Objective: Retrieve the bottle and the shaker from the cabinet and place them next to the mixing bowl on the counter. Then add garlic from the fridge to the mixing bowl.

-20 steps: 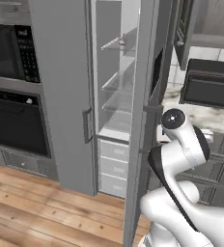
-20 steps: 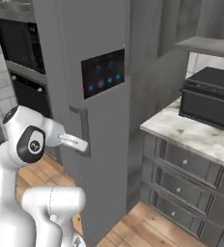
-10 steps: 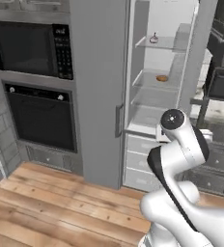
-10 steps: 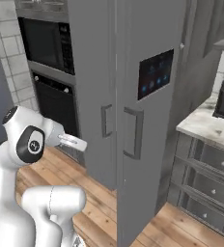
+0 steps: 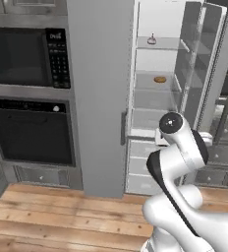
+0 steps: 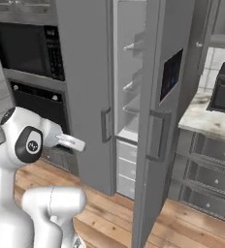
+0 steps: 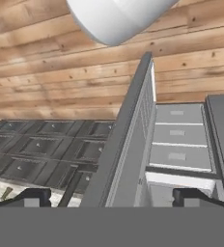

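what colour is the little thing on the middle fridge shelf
Orange-brown, the small item on the middle shelf; left base view shows it best.

Grey fridge with white shelves and drawers inside, plus a small whitish garlic. Black oven and microwave, warm brown wood-plank floor. White-and-grey marbled tabletop over dark grey drawers.

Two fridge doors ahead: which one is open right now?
The right door, the one with the dark panel, is swung out, baring the shelves. The left door, beside the oven, is shut flat.
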Available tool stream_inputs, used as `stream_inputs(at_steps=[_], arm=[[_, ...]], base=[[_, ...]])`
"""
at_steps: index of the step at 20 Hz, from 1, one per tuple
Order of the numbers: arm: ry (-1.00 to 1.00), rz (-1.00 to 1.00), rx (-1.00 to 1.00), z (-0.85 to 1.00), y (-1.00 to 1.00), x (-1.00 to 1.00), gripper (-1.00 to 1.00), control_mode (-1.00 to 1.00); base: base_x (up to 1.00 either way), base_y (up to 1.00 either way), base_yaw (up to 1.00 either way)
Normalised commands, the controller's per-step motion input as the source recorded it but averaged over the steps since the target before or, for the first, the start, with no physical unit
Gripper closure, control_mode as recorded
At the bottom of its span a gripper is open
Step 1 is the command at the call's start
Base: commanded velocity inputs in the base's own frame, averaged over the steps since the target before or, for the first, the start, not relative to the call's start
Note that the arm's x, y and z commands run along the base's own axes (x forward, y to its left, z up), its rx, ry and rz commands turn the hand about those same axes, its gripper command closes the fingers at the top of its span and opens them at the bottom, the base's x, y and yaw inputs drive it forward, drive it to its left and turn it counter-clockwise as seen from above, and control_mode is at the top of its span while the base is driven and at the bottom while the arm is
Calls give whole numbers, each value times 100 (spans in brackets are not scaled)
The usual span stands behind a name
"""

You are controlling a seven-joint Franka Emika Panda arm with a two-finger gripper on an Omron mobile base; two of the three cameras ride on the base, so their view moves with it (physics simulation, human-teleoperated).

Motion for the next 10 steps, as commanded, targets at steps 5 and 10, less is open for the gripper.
stream_inputs(at_steps=[5,10], arm=[[0,0,0,0,0,0,-100,100],[0,0,0,0,0,0,-100,100]], base=[[65,29,-30],[75,12,-10]])
